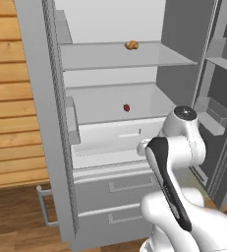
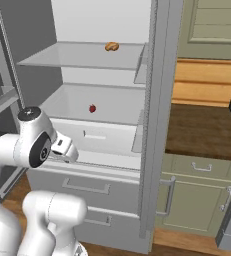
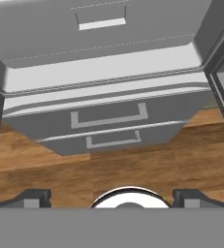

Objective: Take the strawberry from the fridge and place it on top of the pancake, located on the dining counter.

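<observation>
The fridge (image 1: 39, 98) stands with both doors swung open, its white shelves showing. The strawberry (image 1: 127, 107), tiny and dark red, lies on the lower shelf (image 2: 92, 108) above a white crisper drawer. My arm is folded in front of the fridge, with the hand (image 2: 64, 146) at crisper height, below and in front of the strawberry. My gripper (image 3: 112, 196) points down at the two grey bottom drawers (image 3: 108, 116) and the wood floor. Its fingertips (image 3: 33, 196) stand wide apart, open, with nothing between them. The pancake and the dining counter are out of view.
An orange-brown lumpy food item (image 1: 131, 45) sits on the upper shelf (image 2: 111, 46). The right door's bins (image 1: 213, 113) hang close to my arm. A wall counter with olive cabinets (image 2: 202, 165) adjoins the fridge. A wood-plank wall (image 1: 7, 98) is on the left.
</observation>
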